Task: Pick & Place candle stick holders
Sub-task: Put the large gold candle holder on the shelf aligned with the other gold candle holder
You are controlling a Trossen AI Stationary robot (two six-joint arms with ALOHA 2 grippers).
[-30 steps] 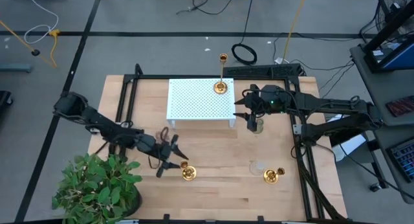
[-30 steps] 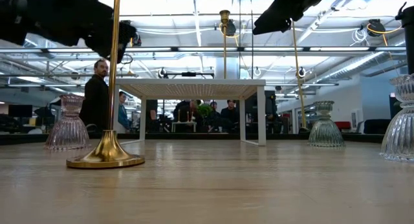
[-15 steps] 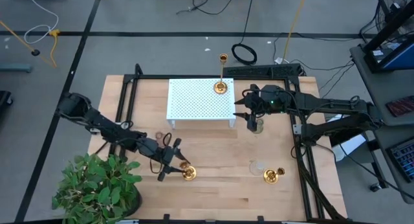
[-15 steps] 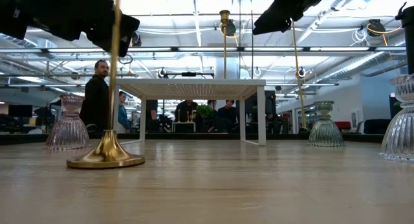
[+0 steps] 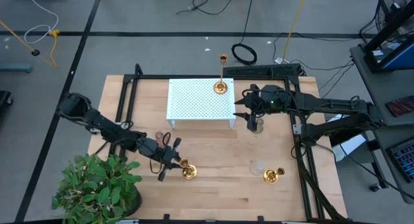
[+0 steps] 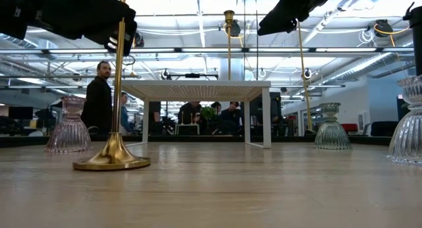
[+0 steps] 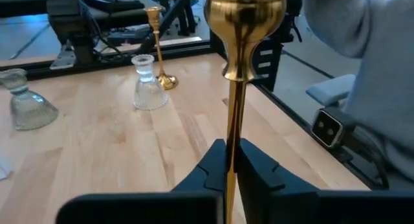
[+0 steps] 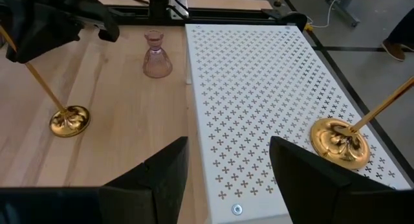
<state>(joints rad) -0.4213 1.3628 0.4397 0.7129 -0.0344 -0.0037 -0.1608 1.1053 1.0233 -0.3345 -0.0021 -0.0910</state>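
The left gripper (image 5: 169,158) is closing on the thin stem of a gold candle stick holder (image 5: 187,171) at the near left of the wooden table (image 5: 220,198). In the left wrist view its two dark fingers (image 7: 210,166) are pinching the stem on both sides, while in the low view the round base (image 6: 112,163) is sitting on the tabletop, or at most barely clear of it. The step in hand appears to be the pick of this holder.

The right gripper (image 5: 250,118) is hovering at the far right, above the greenish glass holder (image 5: 258,126) and just beside the white perforated stand (image 5: 200,100); its fingers (image 8: 162,169) are spread wide apart and holding nothing.

A second gold holder (image 5: 221,86) is standing upright on the stand's far right corner, which suggests the stand as the likely destination. A third gold holder (image 5: 271,176) is standing at the near right, just beside the clear glass holder (image 5: 256,166). The pink glass holder (image 8: 157,56) is resting on the table to the left of the stand.

The next move probably calls for a straight lift that keeps the tall stem vertical, then a carry toward the stand that clears its edge.

No brand, label or writing is legible anywhere.
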